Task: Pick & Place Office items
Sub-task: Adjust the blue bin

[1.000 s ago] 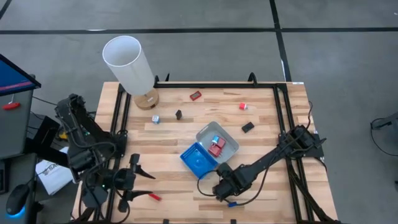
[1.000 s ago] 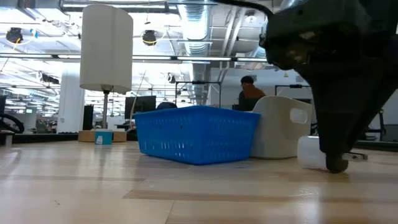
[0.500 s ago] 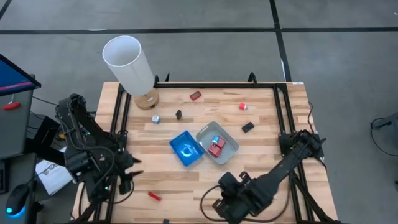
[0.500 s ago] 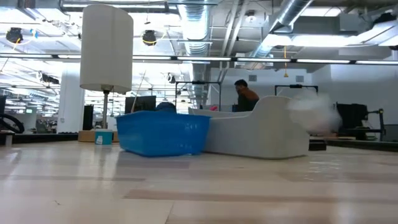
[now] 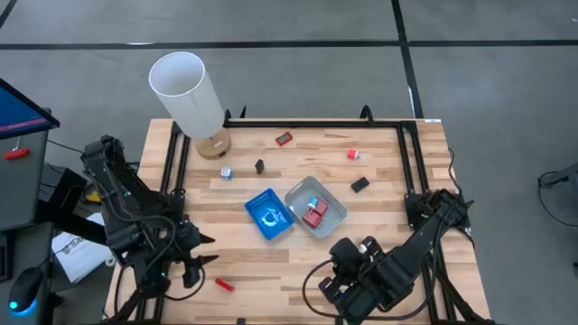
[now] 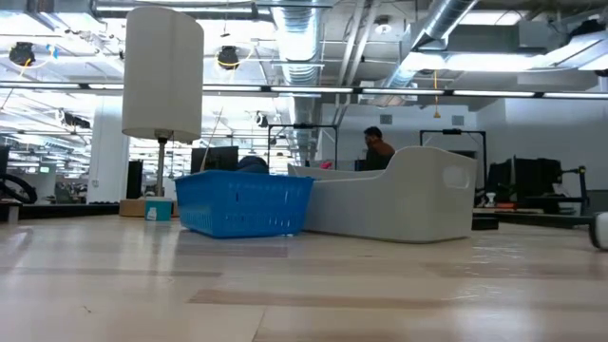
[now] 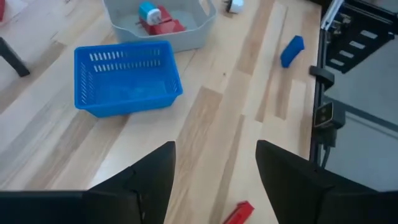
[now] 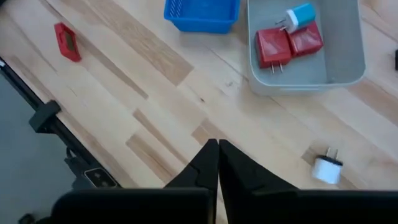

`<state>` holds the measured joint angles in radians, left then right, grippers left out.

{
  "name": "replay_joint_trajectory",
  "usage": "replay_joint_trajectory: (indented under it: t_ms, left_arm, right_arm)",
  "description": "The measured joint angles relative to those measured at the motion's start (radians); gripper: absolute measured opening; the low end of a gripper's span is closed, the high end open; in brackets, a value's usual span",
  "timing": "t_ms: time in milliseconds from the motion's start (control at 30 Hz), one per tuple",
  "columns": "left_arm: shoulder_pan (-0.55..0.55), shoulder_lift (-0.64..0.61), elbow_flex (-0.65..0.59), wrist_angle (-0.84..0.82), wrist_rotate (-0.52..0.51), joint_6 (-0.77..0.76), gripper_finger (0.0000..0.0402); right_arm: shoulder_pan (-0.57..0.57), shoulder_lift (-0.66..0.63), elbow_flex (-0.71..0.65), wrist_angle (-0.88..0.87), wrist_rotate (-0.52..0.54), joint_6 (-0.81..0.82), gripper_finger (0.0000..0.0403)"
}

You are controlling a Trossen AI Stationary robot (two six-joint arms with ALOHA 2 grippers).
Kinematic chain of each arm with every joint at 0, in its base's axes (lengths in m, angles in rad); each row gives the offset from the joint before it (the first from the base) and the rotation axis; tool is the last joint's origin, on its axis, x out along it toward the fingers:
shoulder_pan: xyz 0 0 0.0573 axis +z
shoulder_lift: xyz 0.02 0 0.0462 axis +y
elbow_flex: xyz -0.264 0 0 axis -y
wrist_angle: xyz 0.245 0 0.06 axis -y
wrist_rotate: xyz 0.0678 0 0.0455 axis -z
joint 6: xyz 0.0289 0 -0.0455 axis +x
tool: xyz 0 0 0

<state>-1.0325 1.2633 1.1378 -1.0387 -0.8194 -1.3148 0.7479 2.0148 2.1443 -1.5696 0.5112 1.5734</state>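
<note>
The blue tray and the clear-grey tray stand side by side at mid-table. The grey tray holds two red pieces and a blue-white one. Loose office items lie about: red ones, black ones, a blue-white one, a white plug and a blue piece. My left gripper is open and empty near the left front, above the table. My right gripper is shut and empty near the front edge.
A tall white cylinder on a wooden base stands at the far left corner. Black rails frame the table's far, left and right sides. Bare wood lies between the trays and the front edge.
The blue tray has slid from nearer the front toward the far left and turned, and now sits beside the grey tray. My right gripper has risen well above the table, over about the same spot.
</note>
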Motion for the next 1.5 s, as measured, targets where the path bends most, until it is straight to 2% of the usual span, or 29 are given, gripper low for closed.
replay_joint_trajectory:
  t_ms: [200,367,467,633,733,900,1067,1367,1500]
  left_arm:
    - [0.085,0.0,-0.039,0.013,0.014,0.001,0.0218]
    - [0.278,0.0,-0.07,0.011,0.052,-0.021,0.0193]
    - [0.462,0.0,-0.082,0.014,0.176,0.035,0.0147]
    - [0.773,0.0,-0.131,0.108,0.435,0.301,0.0025]
    - [0.924,0.004,-0.173,0.202,0.602,0.433,0.0008]
    - [1.097,0.032,-0.25,0.289,0.741,0.514,0.0001]
    - [1.146,0.084,-0.293,0.356,0.774,0.558,0.0001]
    - [1.137,0.239,-0.296,0.468,0.792,0.554,0.0]
    - [1.121,0.258,-0.296,0.486,0.803,0.55,0.0]
  right_arm:
    - [0.028,0.0,-0.032,-0.002,0.015,0.113,0.001]
    - [0.058,0.0,-0.039,-0.002,0.03,0.23,0.004]
    - [0.081,0.0,-0.039,-0.002,0.039,0.299,0.0054]
    - [0.121,0.0,-0.039,-0.001,0.058,0.384,0.0054]
    - [0.14,0.0,-0.039,-0.001,0.073,0.42,0.005]
    - [0.168,0.0,-0.038,0.005,0.088,0.453,0.0037]
    - [0.193,0.0,-0.038,0.006,0.12,0.47,0.0017]
    - [0.208,0.0,-0.038,0.015,0.118,0.47,0.0001]
    - [0.219,-0.001,-0.038,0.029,0.117,0.473,0.0001]
